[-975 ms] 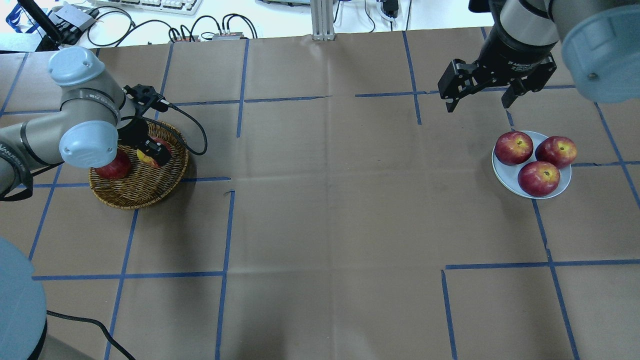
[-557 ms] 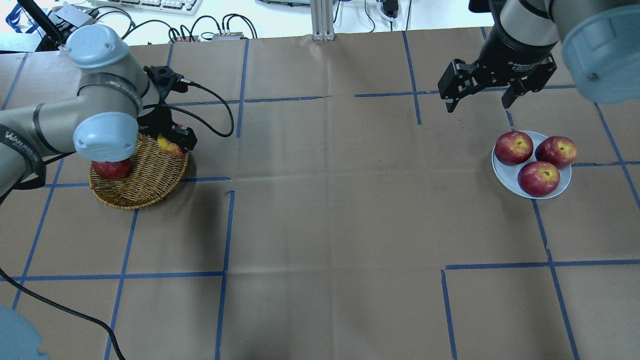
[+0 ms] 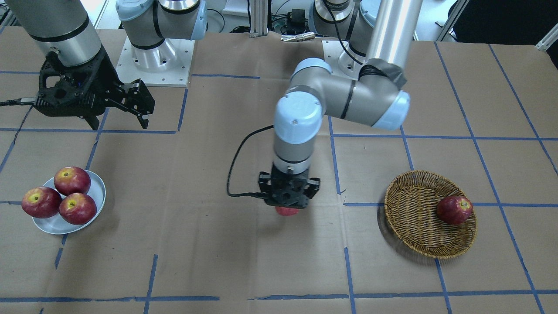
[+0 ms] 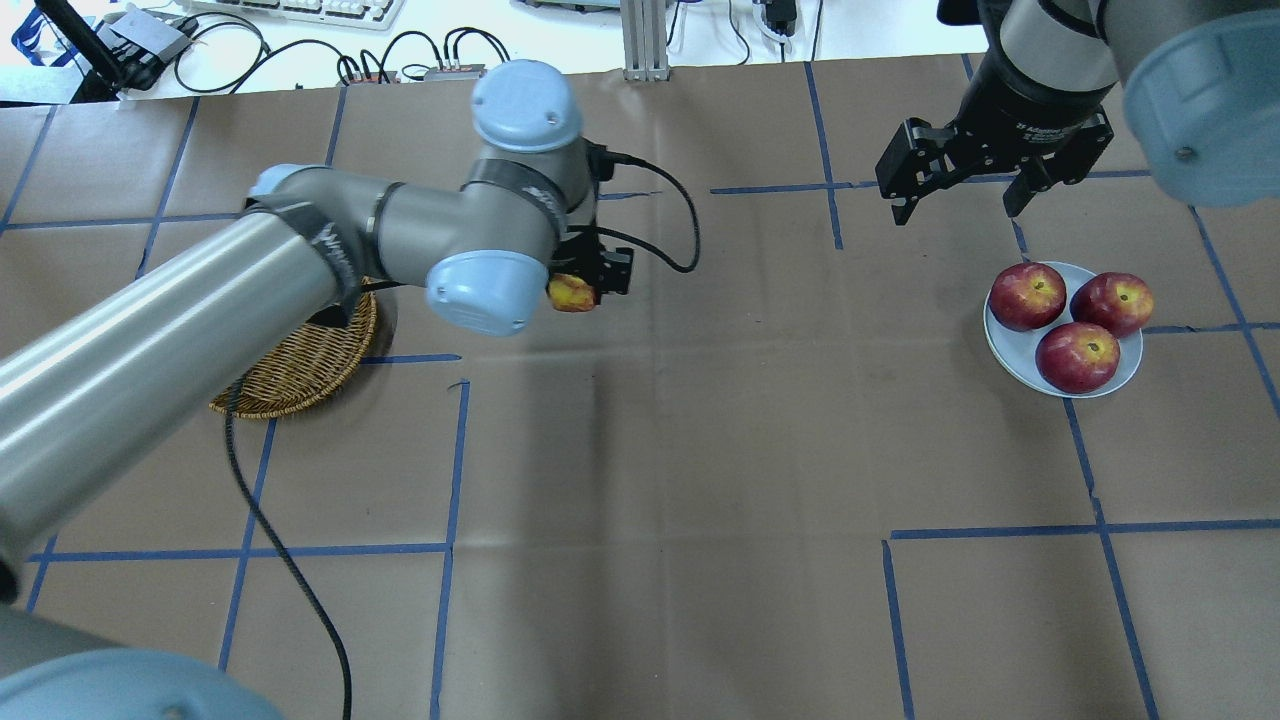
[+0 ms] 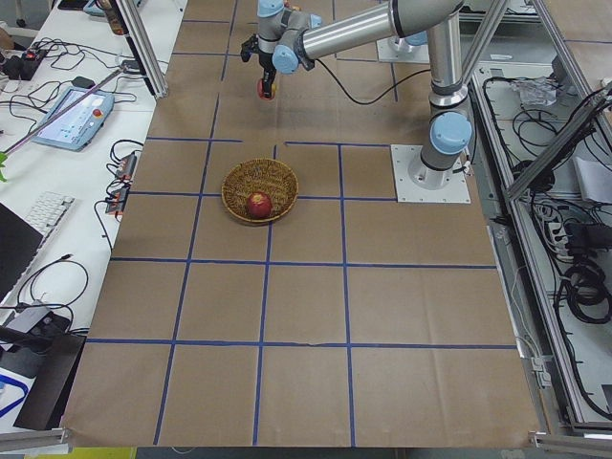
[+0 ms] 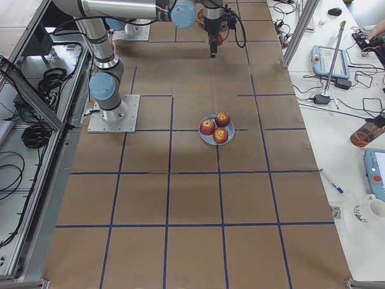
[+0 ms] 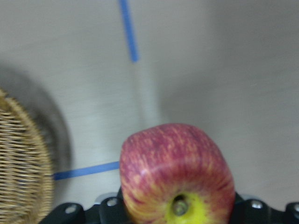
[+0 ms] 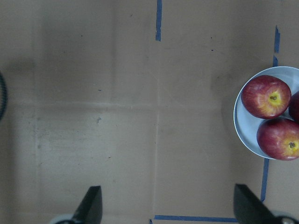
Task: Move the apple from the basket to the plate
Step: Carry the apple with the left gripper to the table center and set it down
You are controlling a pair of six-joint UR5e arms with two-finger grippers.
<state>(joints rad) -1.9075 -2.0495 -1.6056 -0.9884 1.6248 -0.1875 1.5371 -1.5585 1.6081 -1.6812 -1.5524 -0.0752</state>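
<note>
The basket (image 5: 274,176) with one dark red apple (image 5: 257,204) inside, mid-table; beyond it, the left gripper (image 5: 264,85) with the apple (image 5: 265,94) at its tip.

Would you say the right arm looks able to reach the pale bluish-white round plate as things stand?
Probably yes. The open right hand hangs above the table close by the plate, with nothing between them. Three red apples crowd the plate, though, leaving little bare surface.
</note>
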